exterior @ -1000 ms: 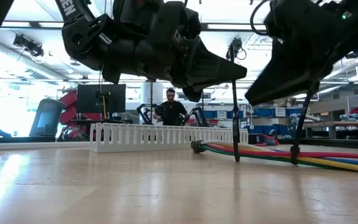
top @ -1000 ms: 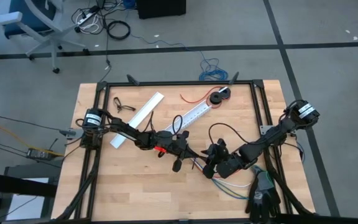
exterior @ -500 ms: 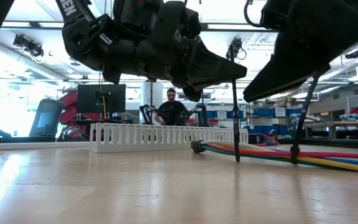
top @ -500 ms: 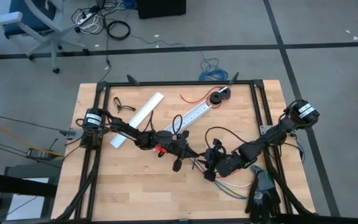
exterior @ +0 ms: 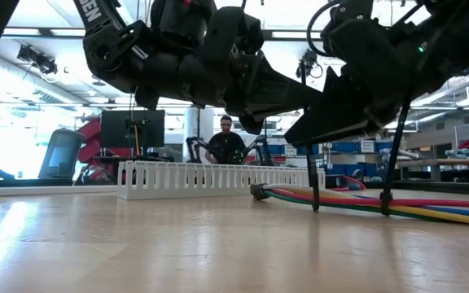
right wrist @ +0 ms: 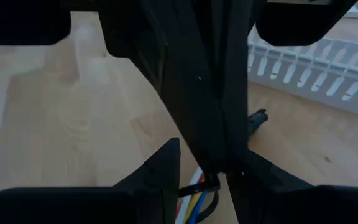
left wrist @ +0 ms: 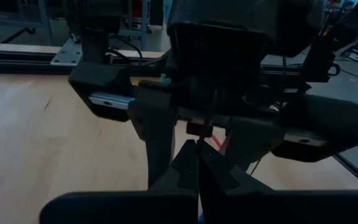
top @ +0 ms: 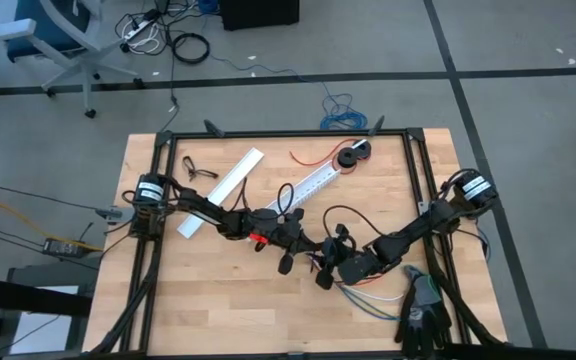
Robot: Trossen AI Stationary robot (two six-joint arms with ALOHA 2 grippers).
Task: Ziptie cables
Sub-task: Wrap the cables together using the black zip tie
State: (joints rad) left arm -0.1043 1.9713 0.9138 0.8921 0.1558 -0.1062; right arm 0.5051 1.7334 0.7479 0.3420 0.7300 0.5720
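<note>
**Both grippers meet above the black-sleeved end of the cables**

You have the cables (exterior: 381, 200) lying on the wooden table (top: 218, 300), fanning out in red, yellow, green and blue from their black-sleeved end, which sits just in front of the white slotted cable duct (exterior: 218, 179).

Your left gripper (top: 313, 252) hangs just above that sleeved end, with its fingers pressed together. The left wrist view shows the two fingertips (left wrist: 194, 165) meeting with no gap between them.

Your right gripper (top: 326, 268) is right beside the left one, over the same end of the cables. In its wrist view the fingers (right wrist: 160, 168) stand a little apart on either side of a dark upright strip, with the coloured wires showing just below it. You cannot tell from here whether the fingers actually pinch that strip.

In the low view two thin black zip ties (exterior: 391, 175) stand upright on the bundle, near the duct. Beyond the duct, a person (exterior: 226, 145) stands in the room.
</note>
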